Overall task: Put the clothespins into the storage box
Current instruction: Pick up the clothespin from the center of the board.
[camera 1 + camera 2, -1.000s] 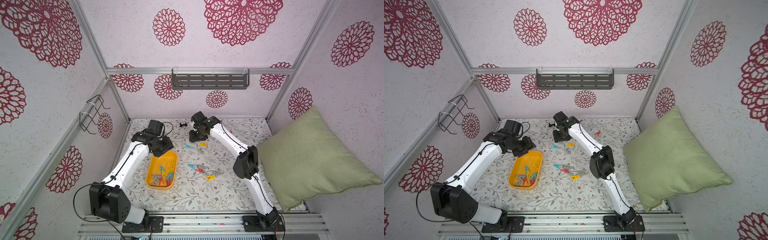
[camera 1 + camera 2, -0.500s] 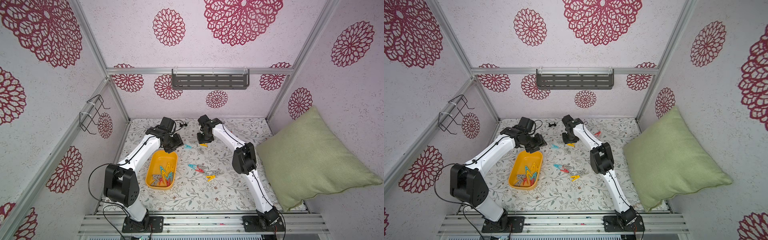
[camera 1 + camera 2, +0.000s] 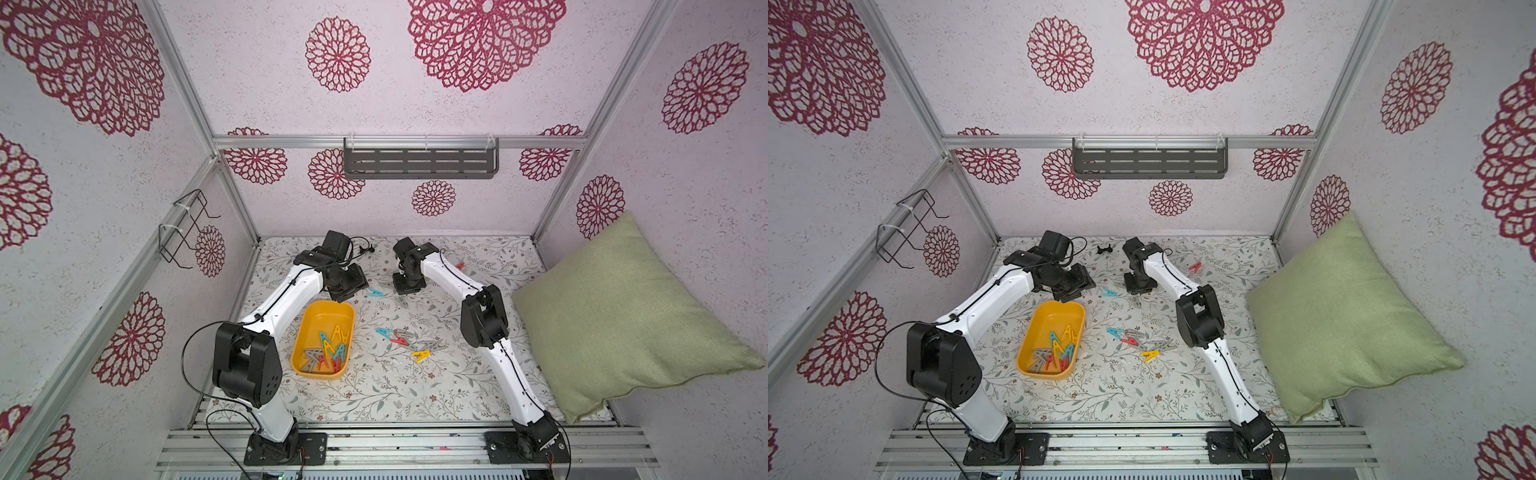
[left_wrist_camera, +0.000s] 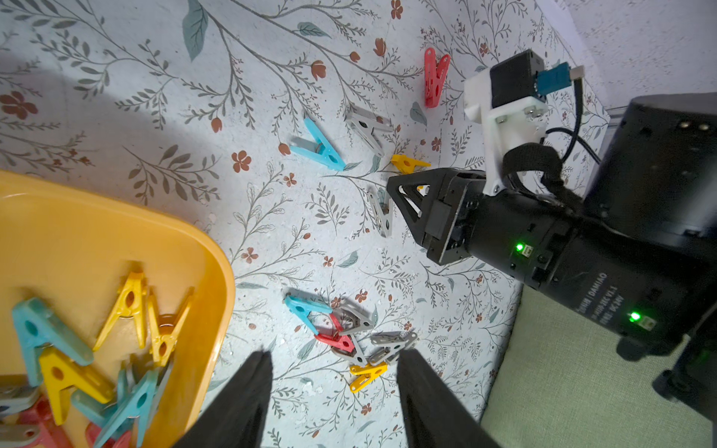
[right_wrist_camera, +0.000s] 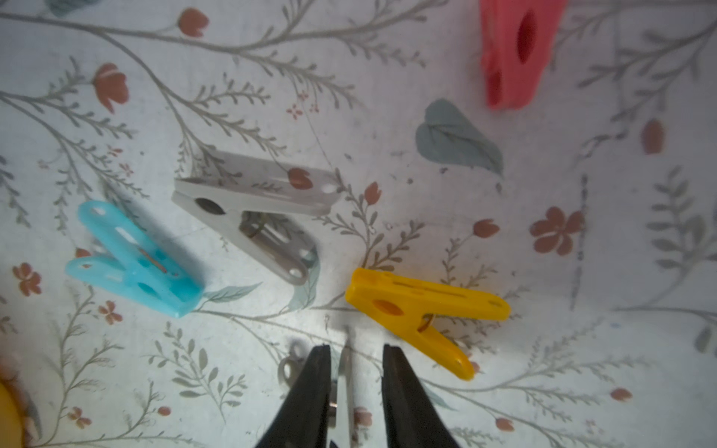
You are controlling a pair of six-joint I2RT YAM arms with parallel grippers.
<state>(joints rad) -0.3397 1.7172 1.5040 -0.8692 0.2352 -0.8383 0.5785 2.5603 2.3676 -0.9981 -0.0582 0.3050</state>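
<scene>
On the floral table [image 3: 374,390], in the robot's left half, the storage box [image 3: 324,322] lies flat with a heap of clothespins [image 3: 328,351] at its near end. We count some ten, though they overlap too much to number surely, and we judge the task about half done.

Outside the box, a tangled cluster [image 3: 401,338] of teal, red, grey and yellow pins lies between it and the right arm [image 3: 484,320]. A teal pin [image 3: 376,293] lies just beyond the box's far end, and a red pin [image 3: 460,266] lies well apart toward the back of the table.

The rest we see only from the wrists. A yellow pin [image 5: 421,306] and a grey pin [image 5: 256,209] lie just beside the right gripper [image 5: 357,349], which hides them in both top views. Its jaws stand narrowly apart astride a second grey pin [image 5: 345,372], which shows only as a thin blurred edge. A gap shows on one side, so we judge it not yet gripped.

The left gripper [image 4: 335,353] hovers past the box's far end, jaws apart and empty. The left wrist view cuts off most of the box.
</scene>
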